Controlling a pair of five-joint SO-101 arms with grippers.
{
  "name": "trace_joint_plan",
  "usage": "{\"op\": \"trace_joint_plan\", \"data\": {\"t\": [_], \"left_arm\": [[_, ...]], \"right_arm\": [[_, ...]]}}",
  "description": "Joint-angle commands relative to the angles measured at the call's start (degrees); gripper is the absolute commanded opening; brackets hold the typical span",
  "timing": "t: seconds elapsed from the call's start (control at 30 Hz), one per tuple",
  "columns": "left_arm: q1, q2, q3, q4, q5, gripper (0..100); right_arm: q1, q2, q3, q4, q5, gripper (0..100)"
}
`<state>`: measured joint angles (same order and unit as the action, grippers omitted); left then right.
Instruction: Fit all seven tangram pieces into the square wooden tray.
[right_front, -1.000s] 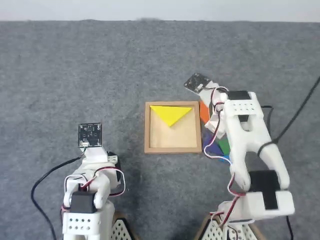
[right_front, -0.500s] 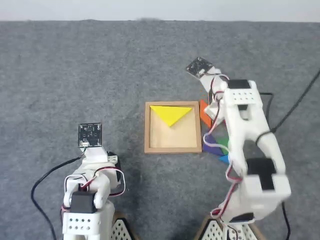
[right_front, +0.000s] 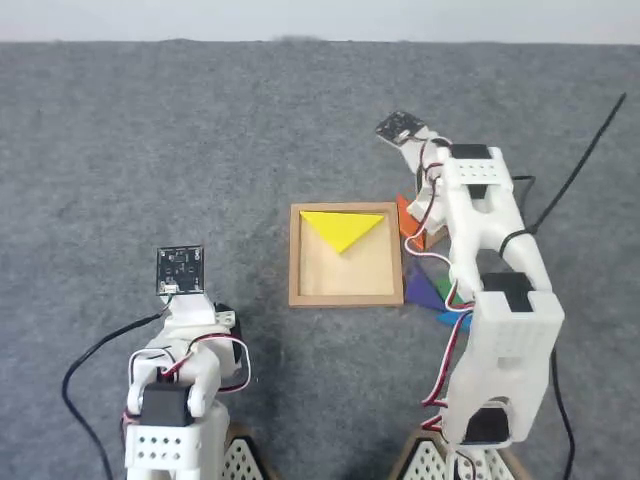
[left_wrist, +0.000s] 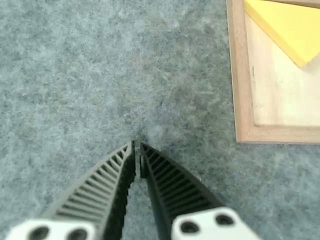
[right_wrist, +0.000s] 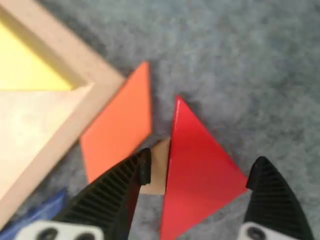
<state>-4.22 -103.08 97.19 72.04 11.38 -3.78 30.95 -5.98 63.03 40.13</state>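
Note:
The square wooden tray (right_front: 345, 298) lies mid-table with a yellow triangle (right_front: 343, 229) in its far half. Just right of the tray lie an orange piece (right_front: 405, 214), a purple piece (right_front: 421, 290), a green piece (right_front: 444, 288) and a blue piece (right_front: 447, 319). My right gripper (right_wrist: 202, 165) is open low over this group, its fingers on either side of a red triangle (right_wrist: 197, 172). The orange piece (right_wrist: 117, 130) and a tan piece (right_wrist: 157, 167) lie beside the triangle. My left gripper (left_wrist: 136, 148) is shut and holds nothing, over bare carpet near the tray's corner (left_wrist: 240, 100).
Grey carpet (right_front: 180, 140) covers the table, with wide free room left of and beyond the tray. The right arm (right_front: 480, 210) stretches over the loose pieces and hides part of them. The left arm (right_front: 185, 340) sits at the near left.
The right arm has stretched farther from its base along the tray's right side. The left arm has not moved.

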Motion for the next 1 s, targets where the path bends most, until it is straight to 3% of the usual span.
{"op": "trace_joint_plan", "data": {"t": [0.0, 0.43, 0.57, 0.8, 0.97], "left_arm": [[-0.35, -1.14, -0.75, 0.26, -0.88, 1], [-0.35, -1.14, -0.75, 0.26, -0.88, 1], [-0.35, -1.14, -0.75, 0.26, -0.88, 1], [-0.35, -1.14, -0.75, 0.26, -0.88, 1], [-0.35, -1.14, -0.75, 0.26, -0.88, 1]], "right_arm": [[3.65, 1.27, -2.9, 1.98, 0.18, 32.2], [3.82, 1.01, -3.08, 7.6, -1.85, 31.3], [2.68, -0.92, 3.25, 5.49, -0.26, 28.5], [1.98, -18.59, 18.73, -4.79, -0.09, 29.9], [2.15, -25.71, 17.93, -4.62, 0.26, 29.9]]}}
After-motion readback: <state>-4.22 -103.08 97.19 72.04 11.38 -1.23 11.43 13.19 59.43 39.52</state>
